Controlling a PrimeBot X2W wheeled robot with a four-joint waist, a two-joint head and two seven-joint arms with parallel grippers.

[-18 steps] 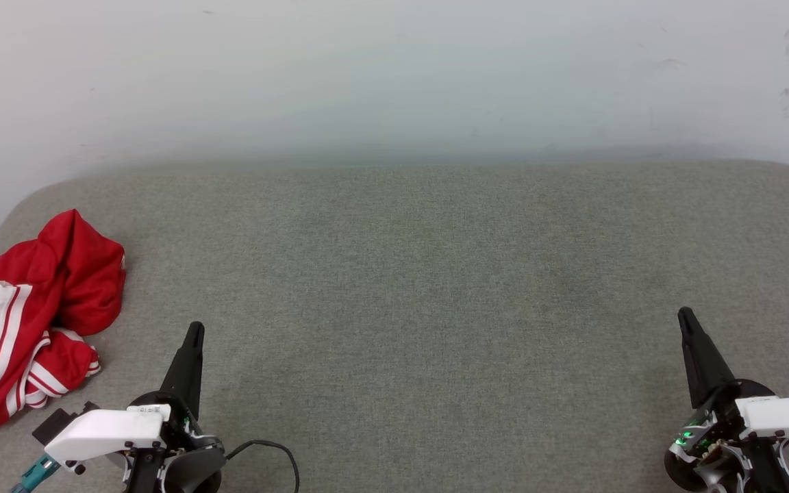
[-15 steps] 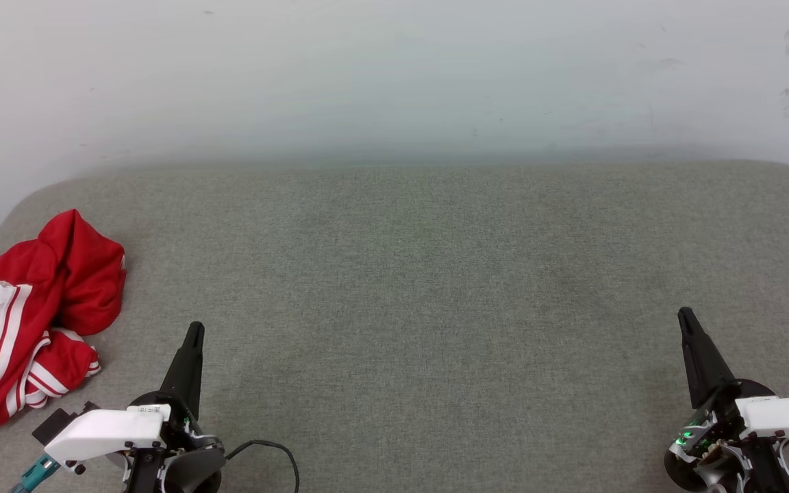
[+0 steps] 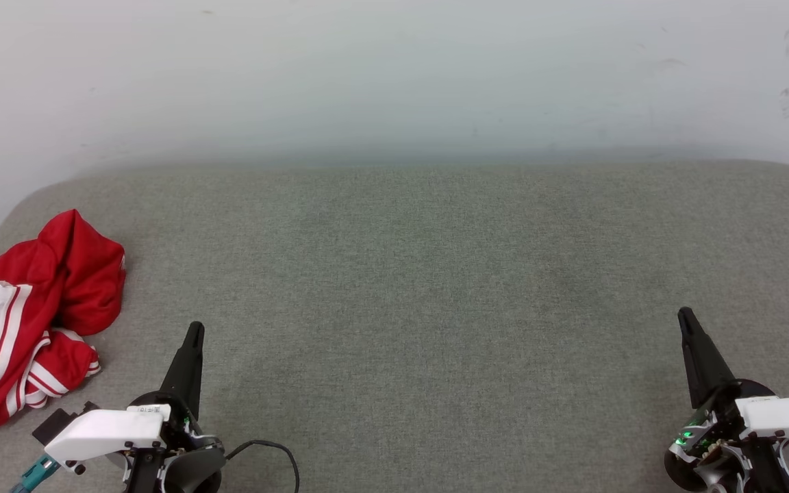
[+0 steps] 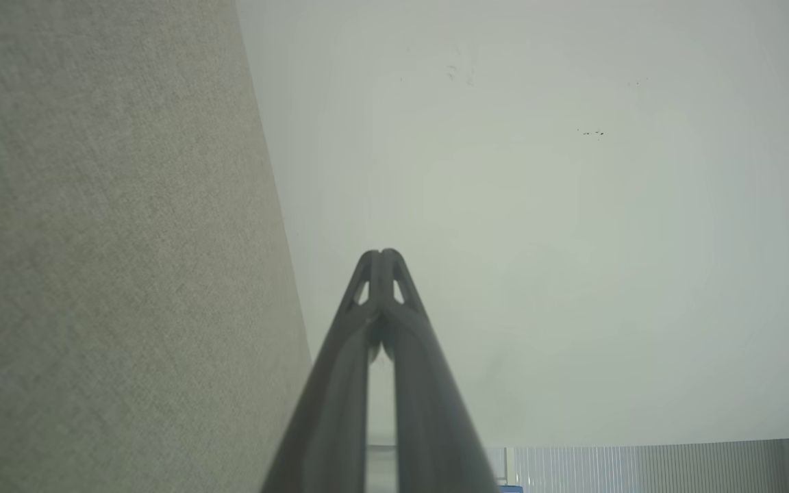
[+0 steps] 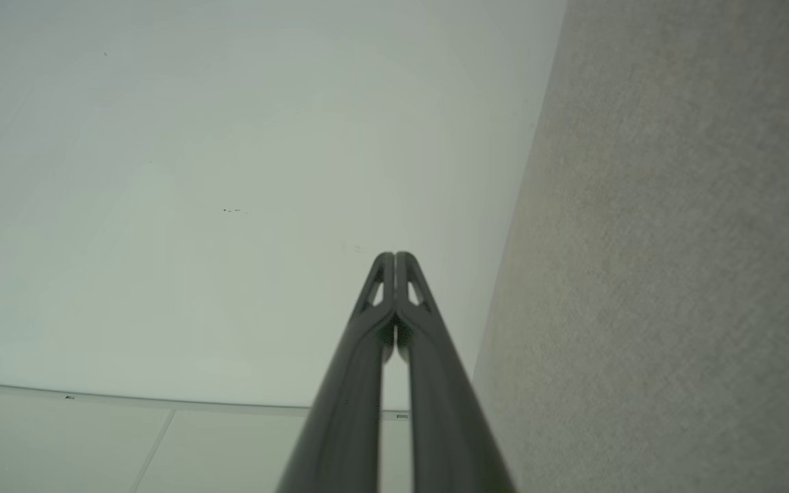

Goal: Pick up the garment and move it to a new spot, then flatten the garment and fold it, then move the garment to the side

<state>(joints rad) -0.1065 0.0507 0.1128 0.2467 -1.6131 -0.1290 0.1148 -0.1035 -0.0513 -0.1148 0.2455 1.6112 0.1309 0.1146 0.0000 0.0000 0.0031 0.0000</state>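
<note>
The garment (image 3: pixel 31 322) is a red shirt lying in a crumpled heap at the far left of the grey cloth-covered tabletop (image 3: pixel 435 287), close to its rounded left corner. The red body is bunched and rumpled, rising to a soft peak at the far end of the heap. A white panel with thin red stripes lies along its near left part, running to the picture's left edge. Red-and-white striped trim curls at the near right.

The garment (image 3: pixel 24 315) lies at the surface's (image 3: pixel 435 274) left end, left of the left end effector (image 3: pixel 194 331).
</note>
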